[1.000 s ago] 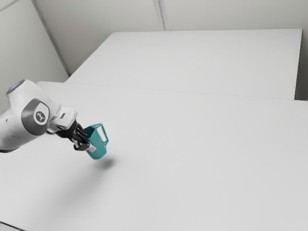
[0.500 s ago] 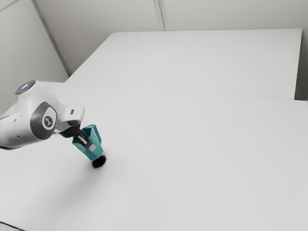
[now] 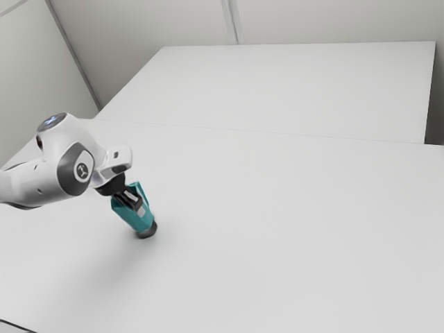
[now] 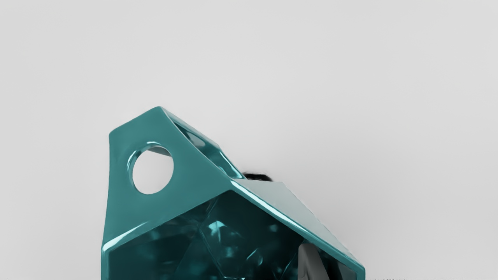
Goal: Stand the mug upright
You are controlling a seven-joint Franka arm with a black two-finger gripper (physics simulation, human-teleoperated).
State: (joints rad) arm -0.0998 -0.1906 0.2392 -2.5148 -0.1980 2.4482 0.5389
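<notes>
Exterior view: over the last second, the mug [image 3: 134, 219] has been turned with the gripper [image 3: 141, 209] and brought nearer the table [image 3: 291, 222]. Clamped by its wall, it is held leaning, base away from the hand; levelling seems needed before release.

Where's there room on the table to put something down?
Bare white tabletop stretches from the tilted teal faceted mug to the exterior view's right edge, and from the mug toward the camera. It's crowded at the exterior view's left: the black two-finger gripper grips the mug there, with the white arm close by.
</notes>
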